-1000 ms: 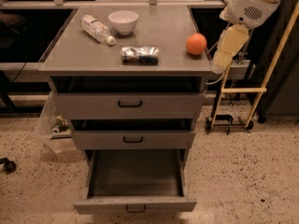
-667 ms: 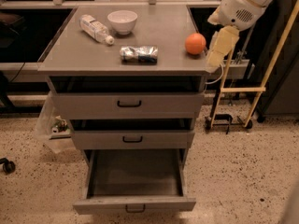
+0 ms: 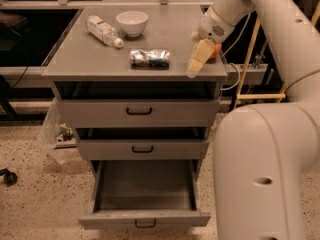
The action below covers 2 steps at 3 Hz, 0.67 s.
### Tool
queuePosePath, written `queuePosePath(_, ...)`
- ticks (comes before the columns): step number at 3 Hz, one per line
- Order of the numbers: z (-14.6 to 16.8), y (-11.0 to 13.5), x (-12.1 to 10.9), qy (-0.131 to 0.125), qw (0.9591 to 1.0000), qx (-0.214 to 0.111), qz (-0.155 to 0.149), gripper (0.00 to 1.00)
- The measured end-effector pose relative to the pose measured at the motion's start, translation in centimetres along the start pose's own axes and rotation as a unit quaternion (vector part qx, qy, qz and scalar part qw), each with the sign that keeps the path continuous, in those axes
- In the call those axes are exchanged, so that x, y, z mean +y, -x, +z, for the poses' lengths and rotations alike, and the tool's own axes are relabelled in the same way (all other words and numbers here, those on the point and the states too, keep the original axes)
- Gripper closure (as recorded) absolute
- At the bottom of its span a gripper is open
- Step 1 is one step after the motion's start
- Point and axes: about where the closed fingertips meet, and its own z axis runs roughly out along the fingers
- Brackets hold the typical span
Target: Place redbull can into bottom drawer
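Grey three-drawer cabinet on a speckled floor, w/ its flat top point(image 3: 90, 59) carrying everything I care about. Redbull can point(image 3: 150, 58) lies on its side near the middle of the top, toward the front edge, long axis running left-right. My gripper point(image 3: 196, 66) hangs over the front right corner, angled down, near the can but clear of it to the right. It isn't holding the can; can't tell from this angle how wide it's open.

Bottom drawer point(image 3: 110, 219) is pulled out w/ nothing in it, so drop-off is ready.

Handling, as I judge it: thin metal, light, stiff enough but dents if squeezed hard, and smooth, so it may slip. Lying down it'll roll front-back if nudged. I'd grip across the mid-body, jaws on the curved sides.

Plastic bottle point(image 3: 102, 30) and white bowl point(image 3: 132, 22) sit further back, an orange ball point(image 3: 216, 50) peeks from behind the wrist.
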Motion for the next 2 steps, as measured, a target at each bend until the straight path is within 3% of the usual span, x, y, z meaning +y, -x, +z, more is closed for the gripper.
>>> queuePosePath(1,1.49,0.17,-2.29,-0.014,0.9997,-0.019,0.001,0.00)
queuePosePath(2,1.94,0.48,-2.89,-0.022,0.9995,-0.024,0.001,0.00)
